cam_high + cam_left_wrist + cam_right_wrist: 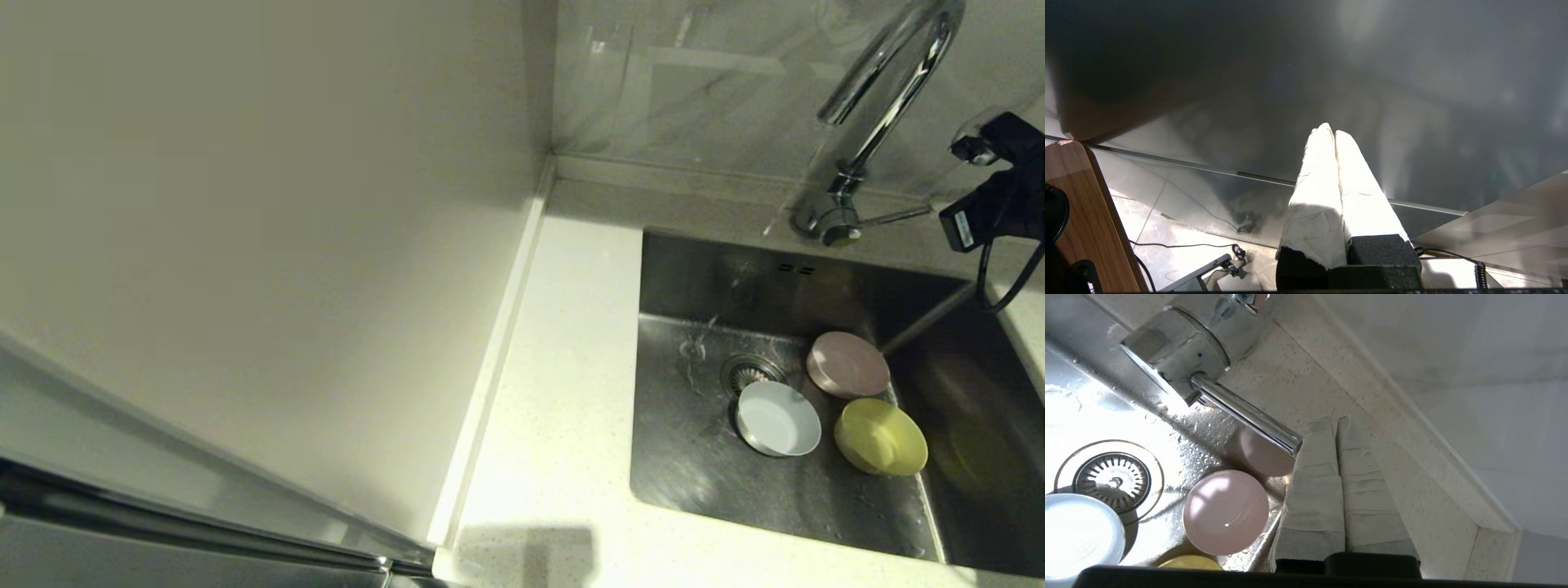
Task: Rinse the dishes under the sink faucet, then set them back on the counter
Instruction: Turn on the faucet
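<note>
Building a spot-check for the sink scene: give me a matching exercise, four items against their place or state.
Column 1:
1. pink bowl
2. blue-white bowl
3. yellow-green bowl
4. right hand

Column 2:
A. upright in the sink, right beside the drain
B. shut, its tip at the end of the faucet lever
C. upright, nearest the faucet
D. upright at the right of the basin

Pairs: 1-C, 2-A, 3-D, 4-B
</note>
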Available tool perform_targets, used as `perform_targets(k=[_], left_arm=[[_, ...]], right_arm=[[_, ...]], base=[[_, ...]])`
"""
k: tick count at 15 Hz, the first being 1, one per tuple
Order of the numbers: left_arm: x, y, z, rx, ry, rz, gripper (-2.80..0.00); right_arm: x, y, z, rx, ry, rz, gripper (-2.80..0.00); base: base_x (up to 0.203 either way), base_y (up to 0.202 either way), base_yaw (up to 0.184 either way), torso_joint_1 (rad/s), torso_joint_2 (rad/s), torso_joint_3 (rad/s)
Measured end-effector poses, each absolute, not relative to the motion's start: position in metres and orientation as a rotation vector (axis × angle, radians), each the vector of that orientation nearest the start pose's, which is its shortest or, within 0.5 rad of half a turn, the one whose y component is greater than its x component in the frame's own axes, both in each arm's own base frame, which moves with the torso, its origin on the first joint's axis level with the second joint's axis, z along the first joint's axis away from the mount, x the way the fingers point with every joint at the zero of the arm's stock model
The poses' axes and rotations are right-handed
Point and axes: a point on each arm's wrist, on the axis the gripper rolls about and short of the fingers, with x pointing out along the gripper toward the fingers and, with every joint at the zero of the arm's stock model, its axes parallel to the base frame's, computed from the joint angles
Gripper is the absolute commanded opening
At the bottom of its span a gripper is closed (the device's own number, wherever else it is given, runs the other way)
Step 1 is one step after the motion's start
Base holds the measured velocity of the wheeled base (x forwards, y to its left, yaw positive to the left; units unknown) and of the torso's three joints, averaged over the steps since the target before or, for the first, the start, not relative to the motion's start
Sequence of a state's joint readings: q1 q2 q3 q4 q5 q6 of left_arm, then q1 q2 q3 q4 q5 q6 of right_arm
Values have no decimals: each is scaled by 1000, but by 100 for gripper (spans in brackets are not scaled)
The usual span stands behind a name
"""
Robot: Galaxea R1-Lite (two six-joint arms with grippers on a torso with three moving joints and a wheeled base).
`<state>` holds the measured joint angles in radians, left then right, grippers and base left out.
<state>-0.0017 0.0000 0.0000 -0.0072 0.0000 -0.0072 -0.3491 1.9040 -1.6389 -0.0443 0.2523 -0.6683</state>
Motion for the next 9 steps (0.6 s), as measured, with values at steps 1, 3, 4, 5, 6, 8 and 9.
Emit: perform_targets(k=[1,3,4,5,6,8,9], left_arm=[[-23,0,76,-7,-7,-2,-280],[-23,0,76,-7,-7,-2,-280],[-23,0,76,-7,-7,-2,-280],[-23,0,76,-7,-7,-2,-280],[-23,0,76,-7,-7,-2,-280],[-23,0,76,-7,-7,-2,-280],[-23,0,76,-7,-7,-2,-280]], right_arm=[[364,-127,289,-599,232,-23,-280],[363,-129,292,-599,225,-34,-280],[361,-132,294,-601,219,-45,-280],[359,-135,298,-603,213,-61,-280],[356,-140,302,-604,207,-84,-280],[348,-155,311,-604,194,-137,-280],[342,-163,317,-590,185,-168,-280]], base=[[0,0,0,0,0,0],[0,0,0,0,0,0],[0,0,0,0,0,0],[0,0,0,0,0,0],[0,0,0,0,0,0],[0,0,0,0,0,0],[0,0,0,0,0,0]])
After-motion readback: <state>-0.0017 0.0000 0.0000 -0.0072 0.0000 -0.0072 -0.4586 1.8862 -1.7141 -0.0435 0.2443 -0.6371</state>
